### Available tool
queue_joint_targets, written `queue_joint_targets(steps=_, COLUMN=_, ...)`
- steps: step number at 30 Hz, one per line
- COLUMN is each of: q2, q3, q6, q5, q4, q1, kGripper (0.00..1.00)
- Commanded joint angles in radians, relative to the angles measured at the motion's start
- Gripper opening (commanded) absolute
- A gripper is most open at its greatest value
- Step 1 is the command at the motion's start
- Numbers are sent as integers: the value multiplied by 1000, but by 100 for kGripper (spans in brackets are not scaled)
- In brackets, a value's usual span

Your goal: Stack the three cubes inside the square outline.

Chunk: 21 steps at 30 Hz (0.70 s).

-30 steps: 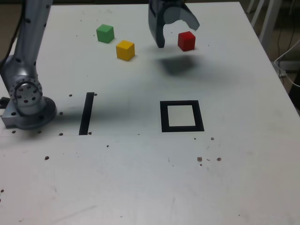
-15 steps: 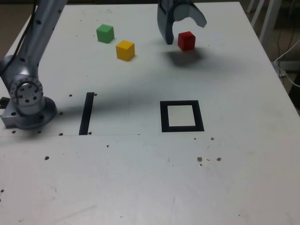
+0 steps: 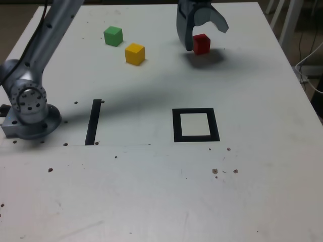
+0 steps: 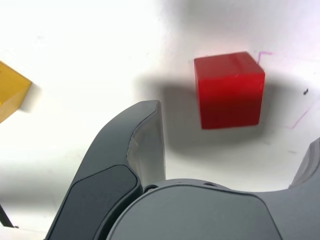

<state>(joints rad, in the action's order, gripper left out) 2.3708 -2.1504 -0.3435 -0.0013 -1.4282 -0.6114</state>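
At the far side of the table [image 3: 151,201], here is what you have in front of you:

Gripper [image 3: 203,36]: your jaws stand wide apart and hold nothing; they sit low over the red cube [image 3: 201,43], one finger on each side of it in the exterior view.
Red cube, wrist view [image 4: 229,90]: it rests on the table between the two fingers [image 4: 137,145], with a gap showing beside the nearer one; whether the other finger touches it you cannot tell.
Yellow cube [image 3: 135,53]: on the table, well to the exterior view's left of the gripper.
Green cube [image 3: 113,36]: just beyond and left of the yellow one, apart from it.
Square outline [image 3: 195,124]: nearer the camera than the red cube, its white centre bare.
Black strip [image 3: 93,121]: to the outline's left, near the arm's base [image 3: 28,113].
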Motion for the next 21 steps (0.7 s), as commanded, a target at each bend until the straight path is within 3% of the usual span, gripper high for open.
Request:
queue_joint_targets(steps=1, q2=21, q3=-28, q6=-7, q5=-7, q4=-14, q1=-8, kGripper=98)
queue_joint_targets(steps=16, q2=102, q3=-136, q6=-42, q5=-53, q4=-61, q1=-50, kGripper=94)
queue_joint_targets(steps=21, q2=120, q3=-141, q6=-52, q5=-52, q4=-54, q1=-62, kGripper=91)
